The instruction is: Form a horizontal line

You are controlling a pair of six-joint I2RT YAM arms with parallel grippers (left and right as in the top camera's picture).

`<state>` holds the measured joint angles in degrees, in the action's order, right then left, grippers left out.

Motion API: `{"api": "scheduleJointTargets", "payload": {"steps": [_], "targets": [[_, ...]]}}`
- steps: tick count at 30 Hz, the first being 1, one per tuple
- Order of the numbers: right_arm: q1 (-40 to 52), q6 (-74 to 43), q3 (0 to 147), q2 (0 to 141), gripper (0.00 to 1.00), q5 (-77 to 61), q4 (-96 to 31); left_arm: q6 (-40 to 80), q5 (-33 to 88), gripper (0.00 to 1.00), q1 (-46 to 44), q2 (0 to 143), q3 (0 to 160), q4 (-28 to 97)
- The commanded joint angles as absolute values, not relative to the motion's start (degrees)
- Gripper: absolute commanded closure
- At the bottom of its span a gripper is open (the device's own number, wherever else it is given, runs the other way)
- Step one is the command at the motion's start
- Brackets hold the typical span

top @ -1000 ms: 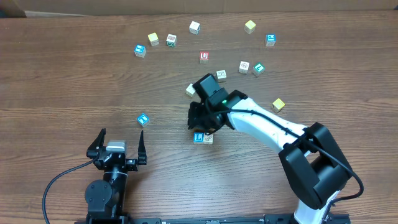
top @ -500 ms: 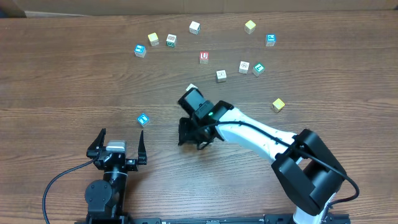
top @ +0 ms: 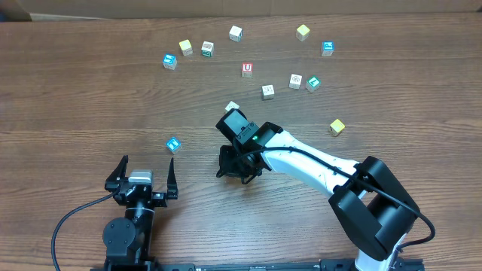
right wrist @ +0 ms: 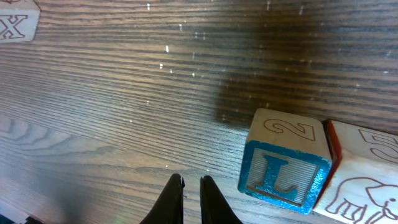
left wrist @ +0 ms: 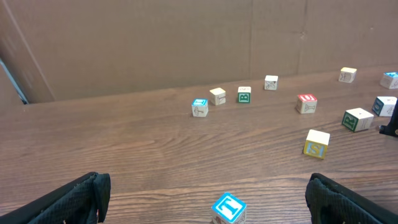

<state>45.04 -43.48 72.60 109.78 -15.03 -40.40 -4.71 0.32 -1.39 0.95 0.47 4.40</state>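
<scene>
In the right wrist view a cube with a blue "L" face (right wrist: 286,174) sits on the table, touching a tan cube with a red-edged elephant face (right wrist: 367,180) on its right; the two make a short row. My right gripper (right wrist: 191,180) is just left of the "L" cube, shut with only a sliver between its tips and nothing in them. Overhead, the right gripper (top: 239,167) hides that row. My left gripper (top: 144,175) stands open near the front edge. A blue "T" cube (left wrist: 229,208) lies between its fingers' reach, apart from them.
Loose cubes are scattered across the far half: a red "U" cube (top: 247,68), a yellow cube (top: 337,127), a blue cube (top: 327,48), a pale cube (top: 232,108) behind the right wrist, and several more. An "X" cube (right wrist: 15,25) lies far left of the right gripper.
The right arm has swung left and toward the front, and now covers the "L" cube and its neighbour in the overhead view. The left arm has not moved.
</scene>
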Motion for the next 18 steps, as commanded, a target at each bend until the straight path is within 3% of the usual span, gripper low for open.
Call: {"api": "scheduleJointTargets", "payload": {"steps": [1, 10, 18], "targets": [[44.77, -43.48, 72.4, 108.55, 0.92, -14.63, -40.38, -5.8, -0.03, 0.01, -1.17, 0.36, 0.27, 4.45], [43.77, -40.62, 73.23, 108.53, 0.96, -15.94, -38.09, -5.8, -0.03, 0.01, -1.17, 0.36, 0.27, 4.45], [36.86, -34.83, 80.23, 108.53, 0.96, -16.19, -43.4, -5.8, -0.03, 0.0, -1.17, 0.36, 0.27, 4.45]]}}
